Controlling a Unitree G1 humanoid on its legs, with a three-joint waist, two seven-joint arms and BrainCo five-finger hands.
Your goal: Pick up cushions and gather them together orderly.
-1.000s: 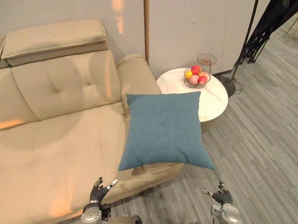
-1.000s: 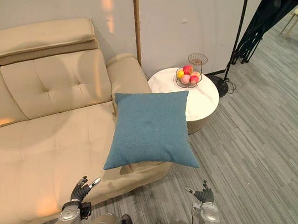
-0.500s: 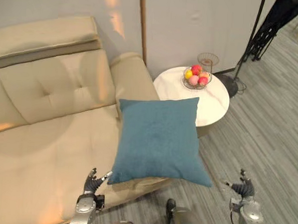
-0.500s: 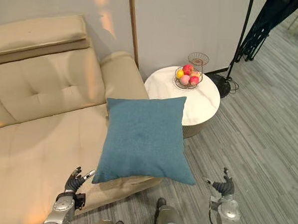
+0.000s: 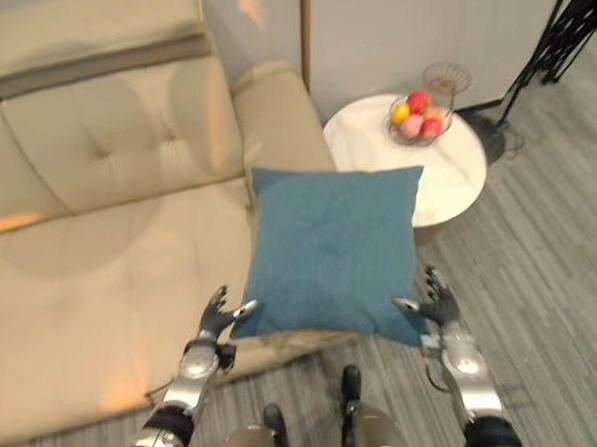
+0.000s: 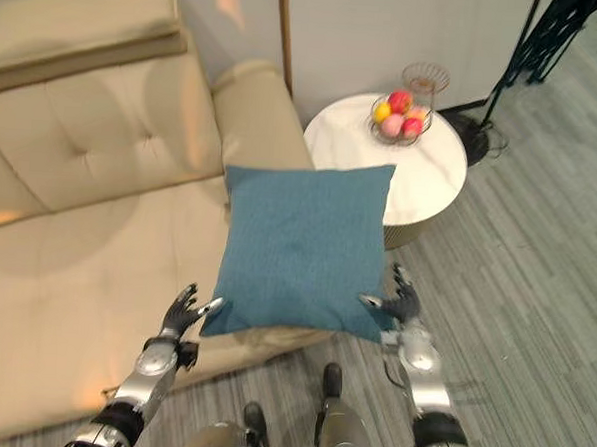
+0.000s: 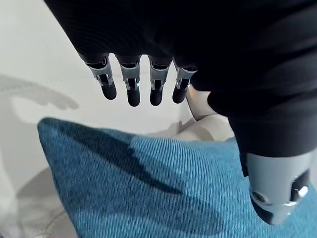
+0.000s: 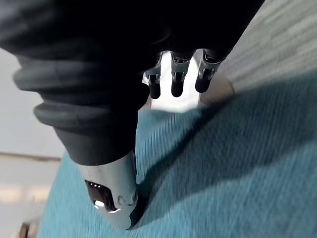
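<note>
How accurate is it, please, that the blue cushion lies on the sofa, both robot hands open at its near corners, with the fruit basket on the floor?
Nearly: the left eye view shows the fruit basket on the round white table, not the floor. The blue cushion, sofa, open left robot hand and right robot hand are as stated.

**Both hands open, arms out front**

We are holding our left hand (image 5: 213, 317) and right hand (image 5: 439, 309) out ahead, well apart, thumbs pointing inward toward each other. Both are showing straight fingers (image 7: 132, 84), and our forearms are angling in from below.
</note>
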